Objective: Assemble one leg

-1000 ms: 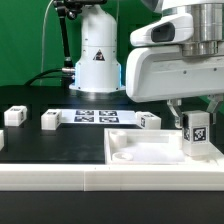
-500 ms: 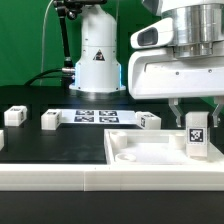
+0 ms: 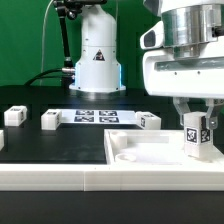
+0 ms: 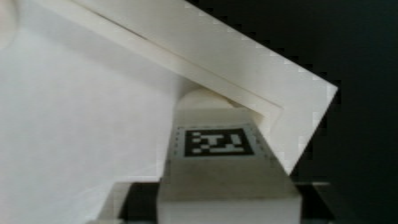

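Note:
My gripper [image 3: 196, 120] is shut on a leg [image 3: 196, 137], a small white block with a black-and-white tag, held upright over the right side of the large white panel [image 3: 150, 150]. In the wrist view the same leg [image 4: 221, 150] fills the space between my fingers, its tag facing the camera, its far end pointing at the panel's corner [image 4: 267, 95]. Four more legs stand on the black table: three at the exterior view's left [image 3: 14, 116] and one behind the panel [image 3: 150, 121].
The marker board [image 3: 96, 116] lies flat at the back of the table. The robot base [image 3: 96, 55] stands behind it. A white ledge [image 3: 60, 178] runs along the table's front edge.
My gripper has turned the leg in place, over the panel's right side. The other legs and the panel have not moved.

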